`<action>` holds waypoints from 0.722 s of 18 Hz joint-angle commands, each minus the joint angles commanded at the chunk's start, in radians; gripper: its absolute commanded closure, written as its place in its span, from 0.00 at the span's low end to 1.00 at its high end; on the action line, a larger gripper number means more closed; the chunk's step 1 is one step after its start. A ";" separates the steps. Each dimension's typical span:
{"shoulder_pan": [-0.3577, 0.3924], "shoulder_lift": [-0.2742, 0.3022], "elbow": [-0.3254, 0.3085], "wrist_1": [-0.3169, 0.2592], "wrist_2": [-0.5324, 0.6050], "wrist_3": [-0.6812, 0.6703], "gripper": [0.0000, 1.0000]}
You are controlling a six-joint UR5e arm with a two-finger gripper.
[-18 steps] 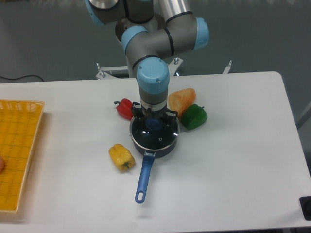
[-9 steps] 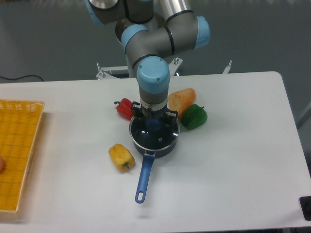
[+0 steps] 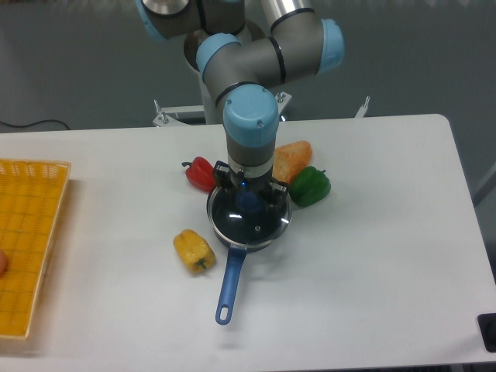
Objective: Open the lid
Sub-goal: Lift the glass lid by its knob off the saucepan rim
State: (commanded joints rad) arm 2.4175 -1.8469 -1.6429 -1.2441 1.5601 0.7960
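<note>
1. The hand (image 3: 249, 195) is being held straight down over the saucepan (image 3: 242, 225), its two fingers sitting either side of the blue knob (image 3: 248, 201). They appear closed on the knob, but actual contact isn't being shown clearly; judged as gripped.
2. The lid (image 3: 249, 215) is being seen over the pan mouth, near the middle of the surface (image 3: 372, 248). It looks pushed slightly toward the right rim and perhaps lifted a little, tho that can't be confirmed from one view.
3. Step in hand, as judged: the lid is being raised off the pan. A straight vertical pull is being advised, w/ the grip kept square on the knob so the glass isn't being tipped or dragged across the rim.
4. Clearance is being needed before any sideways move: the orange-brown bread (image 3: 291, 159), green pepper (image 3: 310, 187) and red pepper (image 3: 200, 173) are crowding the far side. The yellow pepper (image 3: 193, 251) and the pan's long handle (image 3: 228, 288) are lying on the near side.
5. Hard to make out: the fingertips are being masked by the wrist and by glare on the glass; pan contents can't be told.
6. A yellow basket (image 3: 31, 240) is being cut off at the left edge.
</note>
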 joint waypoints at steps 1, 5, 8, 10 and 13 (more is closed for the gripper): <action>0.000 0.000 0.005 0.000 0.000 0.014 0.33; 0.005 -0.003 0.009 0.000 -0.002 0.057 0.38; 0.014 -0.003 0.009 0.000 0.003 0.133 0.38; 0.015 -0.003 0.011 0.000 0.008 0.161 0.38; 0.037 -0.003 0.014 0.000 0.005 0.250 0.38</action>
State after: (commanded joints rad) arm 2.4543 -1.8500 -1.6291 -1.2441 1.5647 1.0457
